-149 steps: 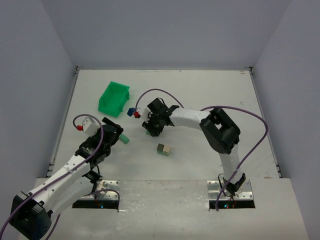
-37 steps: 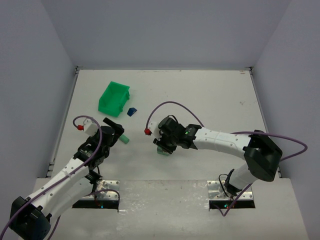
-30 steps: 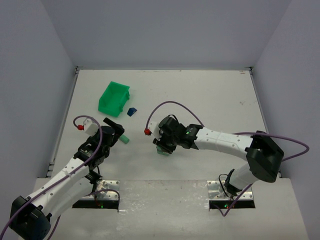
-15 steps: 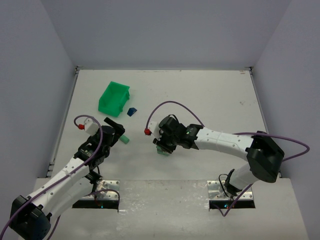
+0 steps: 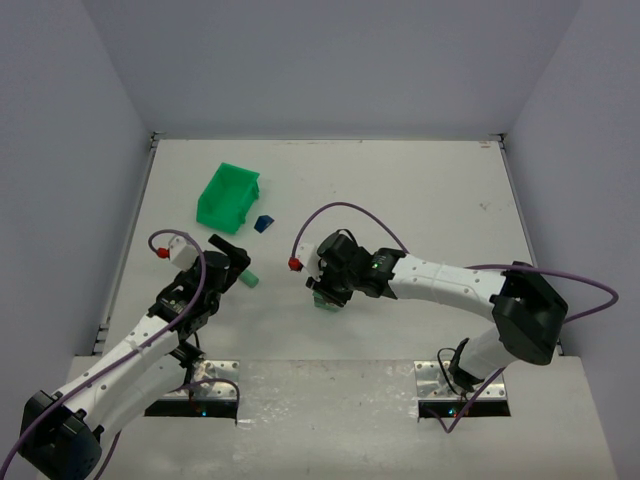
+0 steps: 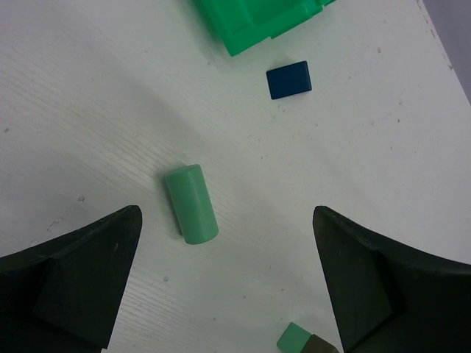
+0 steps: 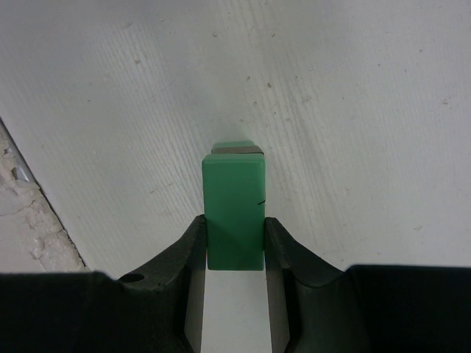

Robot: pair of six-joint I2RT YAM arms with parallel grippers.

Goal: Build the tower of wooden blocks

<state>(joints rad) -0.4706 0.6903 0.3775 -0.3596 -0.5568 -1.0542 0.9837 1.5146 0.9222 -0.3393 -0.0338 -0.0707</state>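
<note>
My right gripper (image 7: 234,246) is shut on a pale green rectangular block (image 7: 234,209), held low over the white table. A sliver of another green piece (image 7: 234,143) shows just beyond the block's far end; I cannot tell if they touch. In the top view this gripper (image 5: 322,290) is at mid-table with the block (image 5: 323,301) under it. My left gripper (image 6: 228,283) is open and empty, with a pale green cylinder (image 6: 191,204) lying on its side just ahead, nearer the left finger. A dark blue block (image 6: 288,79) lies farther on, near the bin. A small stack shows under the held block.
A bright green plastic bin (image 5: 228,195) stands at the back left, and its corner also shows in the left wrist view (image 6: 257,26). In the top view the blue block (image 5: 263,224) and the cylinder (image 5: 250,279) lie between the bin and the two arms. The table's near edge (image 7: 29,220) runs close to the right gripper.
</note>
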